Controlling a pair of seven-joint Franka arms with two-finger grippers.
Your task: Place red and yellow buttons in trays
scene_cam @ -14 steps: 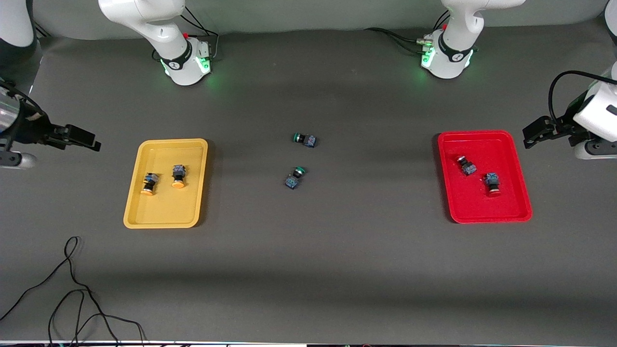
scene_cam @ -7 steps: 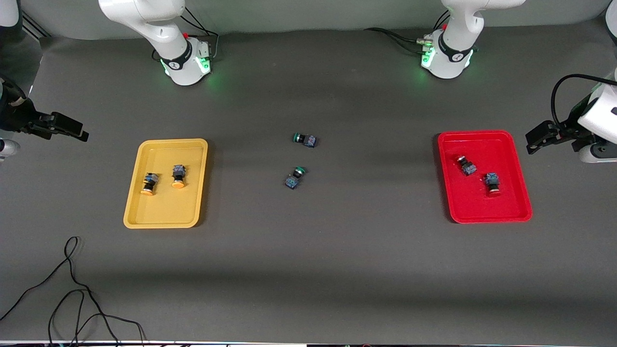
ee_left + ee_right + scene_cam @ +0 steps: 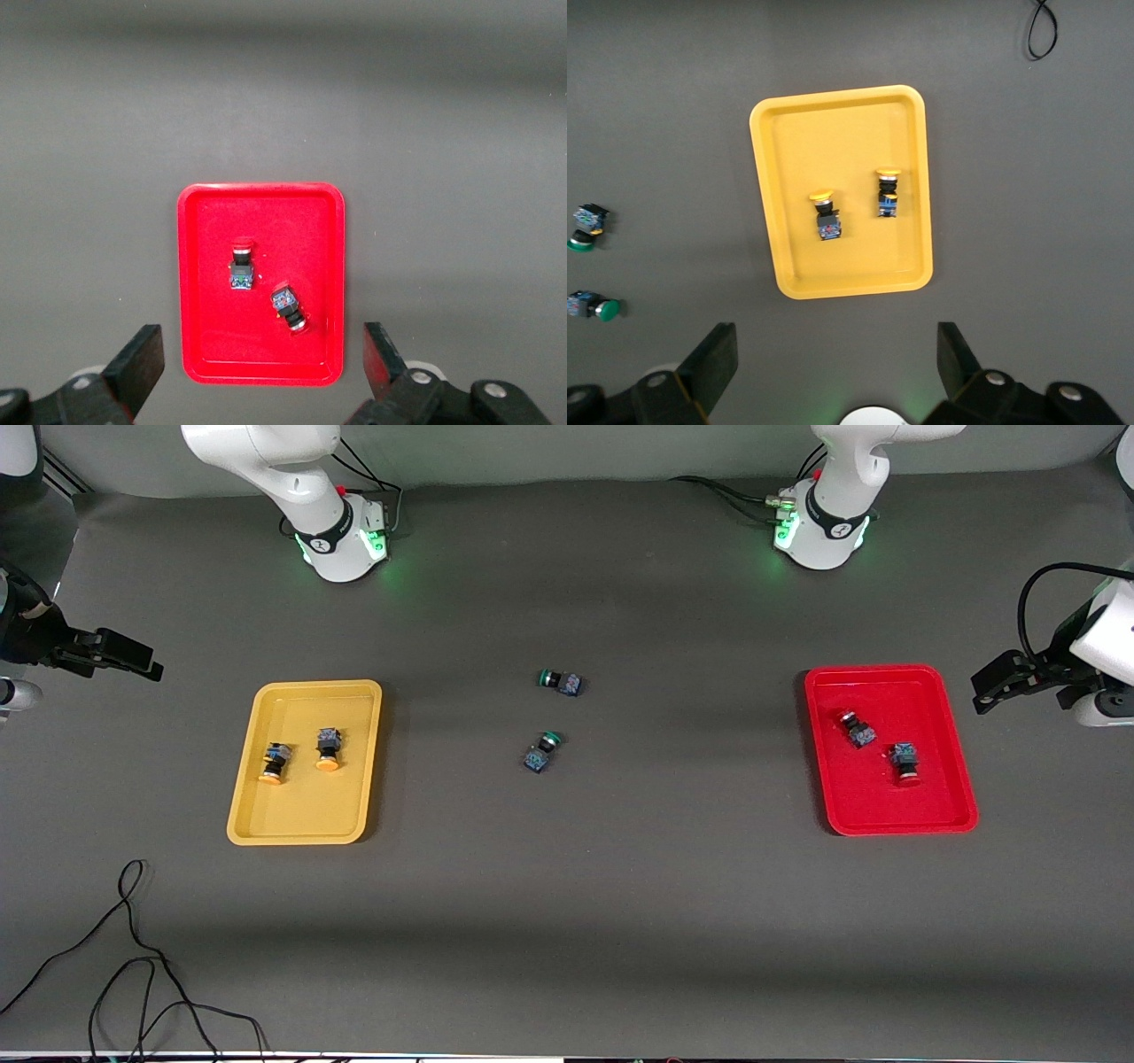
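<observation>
Two yellow-capped buttons (image 3: 275,763) (image 3: 328,748) lie in the mustard yellow tray (image 3: 306,828), also seen in the right wrist view (image 3: 827,217) (image 3: 887,193). Two red-capped buttons (image 3: 857,729) (image 3: 904,763) lie in the red tray (image 3: 895,819), also in the left wrist view (image 3: 240,266) (image 3: 291,307). My right gripper (image 3: 133,657) is open and empty, up in the air off the yellow tray's outer end (image 3: 833,372). My left gripper (image 3: 997,682) is open and empty, up in the air off the red tray's outer end (image 3: 263,372).
Two green-capped buttons (image 3: 559,681) (image 3: 541,751) lie on the dark mat mid-table between the trays. A loose black cable (image 3: 133,957) curls near the front edge at the right arm's end. Both arm bases (image 3: 341,540) (image 3: 819,531) stand at the back.
Both grippers have drawn slightly outward away from their trays, then nearly stopped. The buttons and trays have not moved.
</observation>
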